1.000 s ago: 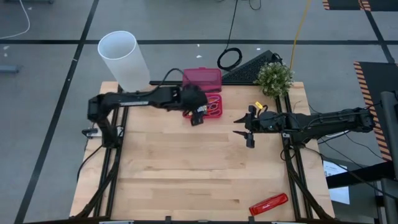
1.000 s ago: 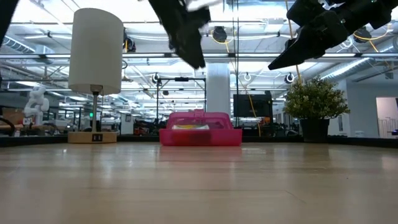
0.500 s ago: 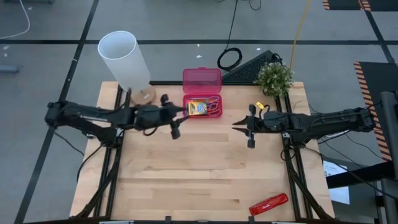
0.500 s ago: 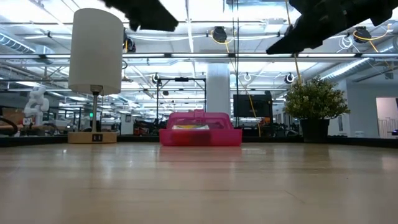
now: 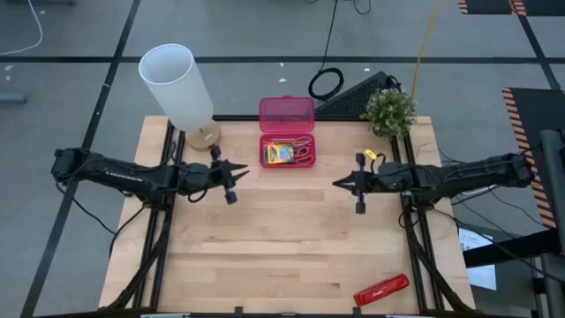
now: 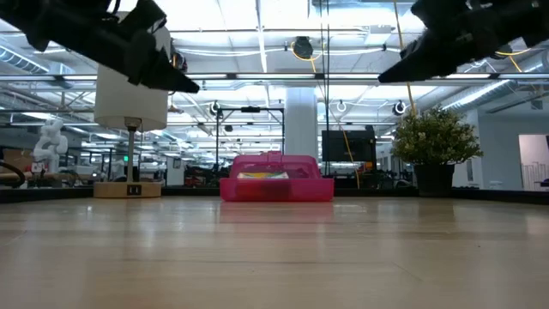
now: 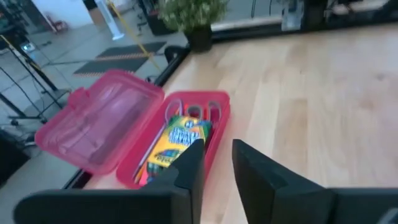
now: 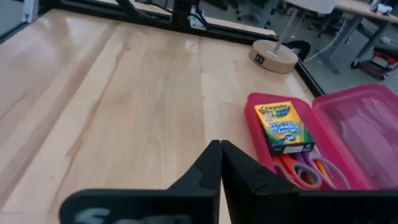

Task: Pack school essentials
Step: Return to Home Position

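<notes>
The crayon box (image 5: pixel 281 154), a flat yellow-green cardboard carton with printed lettering, lies in the tray of the translucent pink plastic case (image 5: pixel 287 113), which stands open near the middle of the worktop's far edge, its hinged lid folded back toward that edge; beside the carton, in the same tray, lie scissors (image 8: pixel 304 169) with looped red and purple handles, touching the carton's side. The worktop (image 5: pixel 282 247) is pale wood with visible grain, rectangular, on a dark metal frame. The left gripper (image 5: pixel 231 181) hangs above the worktop near its left edge, just off the case's near left corner; its two dark, tapered fingers stand slightly parted with a narrow gap between them, and they grip nothing. The right gripper (image 5: pixel 346 184) hangs toward the right edge, well apart from the case; its fingers are pressed together to a point, with nothing between them. A white cylindrical lamp (image 5: pixel 177 84) stands on a round wooden base at the far left corner; a small bushy potted plant (image 5: pixel 388 112) sits at the far right corner; a long glossy red stapler-like bar (image 5: pixel 381 289) lies near the near right corner.
</notes>
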Controlling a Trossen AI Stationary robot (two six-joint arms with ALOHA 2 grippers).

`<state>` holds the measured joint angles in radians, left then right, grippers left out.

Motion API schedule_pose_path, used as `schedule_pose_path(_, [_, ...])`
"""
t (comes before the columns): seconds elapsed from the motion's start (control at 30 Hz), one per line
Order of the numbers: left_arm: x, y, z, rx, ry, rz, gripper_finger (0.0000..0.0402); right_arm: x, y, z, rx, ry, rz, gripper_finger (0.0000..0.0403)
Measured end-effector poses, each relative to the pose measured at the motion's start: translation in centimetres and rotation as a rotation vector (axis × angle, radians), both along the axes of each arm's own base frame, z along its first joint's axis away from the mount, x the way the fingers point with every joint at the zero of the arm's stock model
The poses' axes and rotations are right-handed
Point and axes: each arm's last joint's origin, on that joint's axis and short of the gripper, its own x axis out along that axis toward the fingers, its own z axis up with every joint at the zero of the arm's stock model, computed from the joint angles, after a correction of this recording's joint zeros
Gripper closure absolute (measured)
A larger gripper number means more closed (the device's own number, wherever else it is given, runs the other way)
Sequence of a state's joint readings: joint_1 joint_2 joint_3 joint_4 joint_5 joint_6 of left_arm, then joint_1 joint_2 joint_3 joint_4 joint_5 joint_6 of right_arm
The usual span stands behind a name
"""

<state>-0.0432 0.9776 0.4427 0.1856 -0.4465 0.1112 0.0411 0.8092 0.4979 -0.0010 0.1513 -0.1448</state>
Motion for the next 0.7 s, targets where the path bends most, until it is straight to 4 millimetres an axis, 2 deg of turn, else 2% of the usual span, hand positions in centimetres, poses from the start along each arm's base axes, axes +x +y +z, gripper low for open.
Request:
schedule_pose_path(0.1, [-0.5,0.3,-0.7,-0.018,-0.011,0.002,0.0332,-0.8,0.1,-1.3,0.012,-0.038,0.028,0.0401])
schedule_pose_path(0.27, [-1.5,0.7,-2.4,-0.053,-0.1,-0.072,0.0392,-2.5,0.1,-3.1,0.017,-0.112,0.076,0.0402])
schedule_pose_path(0.53, [-3.9,0.7,-5.1,-0.06,-0.273,-0.142,0.0398,-4.9,0.0,-5.6,0.014,-0.192,0.08,0.0402])
schedule_pose_path(0.63, [-5.1,0.6,-5.9,-0.054,-0.344,-0.167,0.0399,-5.5,0.0,-6.2,0.01,-0.231,0.081,0.0403])
schedule_pose_path(0.7, [-5.1,0.6,-5.8,-0.053,-0.34,-0.172,0.0399,-5.8,0.0,-6.5,0.005,-0.247,0.081,0.0403])
